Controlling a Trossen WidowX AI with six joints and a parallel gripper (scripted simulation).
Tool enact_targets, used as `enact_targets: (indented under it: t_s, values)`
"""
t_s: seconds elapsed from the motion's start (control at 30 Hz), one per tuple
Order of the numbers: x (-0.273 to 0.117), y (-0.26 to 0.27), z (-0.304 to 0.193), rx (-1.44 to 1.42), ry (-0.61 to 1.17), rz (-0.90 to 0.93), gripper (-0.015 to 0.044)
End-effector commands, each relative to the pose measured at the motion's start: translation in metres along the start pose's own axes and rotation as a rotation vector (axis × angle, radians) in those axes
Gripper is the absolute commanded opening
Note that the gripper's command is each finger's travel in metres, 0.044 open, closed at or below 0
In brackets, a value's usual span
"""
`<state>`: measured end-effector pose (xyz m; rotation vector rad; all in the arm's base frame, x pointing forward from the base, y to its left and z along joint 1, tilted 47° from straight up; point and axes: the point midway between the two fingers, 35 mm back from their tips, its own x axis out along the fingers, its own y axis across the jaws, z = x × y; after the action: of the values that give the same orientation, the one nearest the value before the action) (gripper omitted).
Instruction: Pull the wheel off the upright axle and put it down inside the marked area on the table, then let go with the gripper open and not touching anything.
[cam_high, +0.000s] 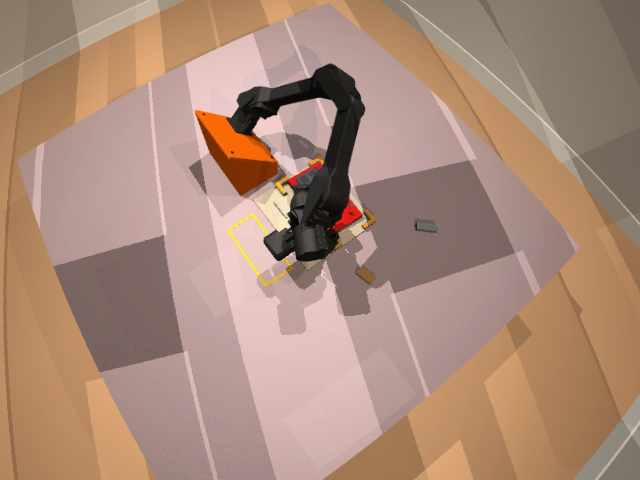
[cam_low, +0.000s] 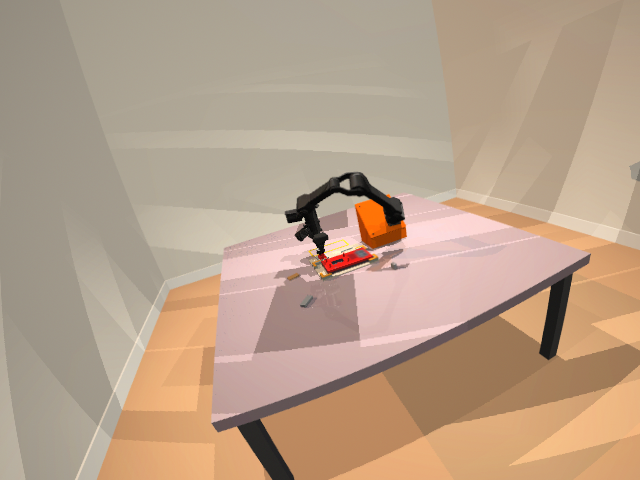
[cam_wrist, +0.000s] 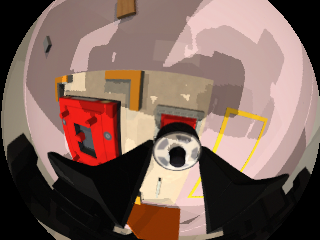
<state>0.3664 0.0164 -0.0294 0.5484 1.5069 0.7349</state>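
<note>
In the wrist view my gripper (cam_wrist: 177, 148) is shut on the wheel (cam_wrist: 175, 150), a small grey and white disc with a dark centre hole, held between the two black fingers over the beige board (cam_wrist: 167, 96). The marked area is a yellow outlined rectangle (cam_wrist: 239, 115) (cam_high: 239, 223) (cam_low: 338, 241) on the table, just beside the board. In the top view the arm's wrist covers the wheel and the axle; the gripper (cam_high: 305, 242) (cam_low: 321, 251) hangs over the board's edge nearest the yellow outline. The axle is hidden.
A red fixture (cam_high: 353, 212) (cam_low: 343, 260) (cam_wrist: 87, 130) lies on the beige board with orange corner brackets (cam_high: 281, 184). The orange base block (cam_high: 237, 149) (cam_low: 377, 222) stands behind. A small brown block (cam_high: 366, 275) (cam_wrist: 126, 6) and a small grey block (cam_high: 425, 225) (cam_low: 307, 300) lie loose on the table.
</note>
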Motion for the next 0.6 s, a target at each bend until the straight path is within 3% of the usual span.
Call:
enact_targets:
  t_s: [0.0,0.57]
  values:
    - [-0.022,-0.0026,-0.0026,0.025,-0.026,-0.01,0.0]
    - [-0.0277,-0.0025,-0.003,0.026,-0.028,-0.009,0.0]
